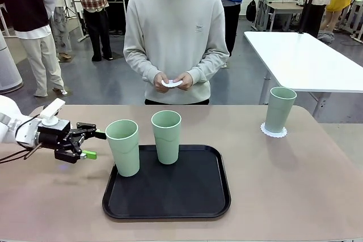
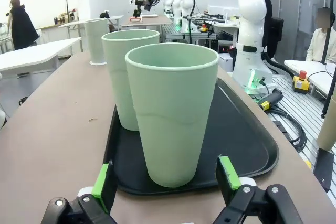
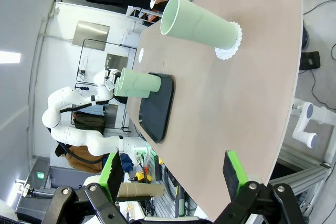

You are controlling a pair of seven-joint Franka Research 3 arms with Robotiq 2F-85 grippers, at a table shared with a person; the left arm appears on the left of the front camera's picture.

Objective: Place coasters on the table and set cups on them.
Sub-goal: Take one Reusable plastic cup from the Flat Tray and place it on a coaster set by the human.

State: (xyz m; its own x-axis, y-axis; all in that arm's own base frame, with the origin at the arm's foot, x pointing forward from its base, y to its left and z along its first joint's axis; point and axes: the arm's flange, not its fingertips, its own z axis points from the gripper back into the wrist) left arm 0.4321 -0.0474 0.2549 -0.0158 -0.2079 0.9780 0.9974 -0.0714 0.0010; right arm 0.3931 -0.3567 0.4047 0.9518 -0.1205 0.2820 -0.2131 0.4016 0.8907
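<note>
Left tool: the left tool (image 1: 95, 144) is spread wide and holds nothing; it lies level over the near left of the tabletop (image 1: 295, 185), fingers pointing right
Key relation: the left cup (image 1: 123, 147) stands just to the right of the fingertips, apart from them; in the left wrist view this cup (image 2: 173, 114) sits centred ahead of the two green pads (image 2: 103, 181), so a straight push to the right looks enough to bracket it
Long axis: upright, mouth up, tapering toward the base; the spread fingers look wide enough for the lower wall
Cup places: the left cup stands at the left edge of the black tray (image 1: 170, 202); the middle cup (image 1: 166, 136) stands on the tray's far part, just right of the left cup with a narrow gap; the right cup (image 1: 279, 109) is done, standing on its coaster (image 1: 274, 132) at the far right
Loose coaster: a white coaster (image 1: 172, 84) is pinched in the person's hands (image 1: 188, 79) beyond the far edge, not yet laid down
Nearer arm: the left, by far
Right tool: the right tool (image 3: 173, 171) is spread and empty at the near right edge, well apart from every cup
Edges: the tray's raised rim under the left cup calls for a lift before any sideways carry
Open room: bare tabletop left of the tray and between the tray and the right cup
</note>
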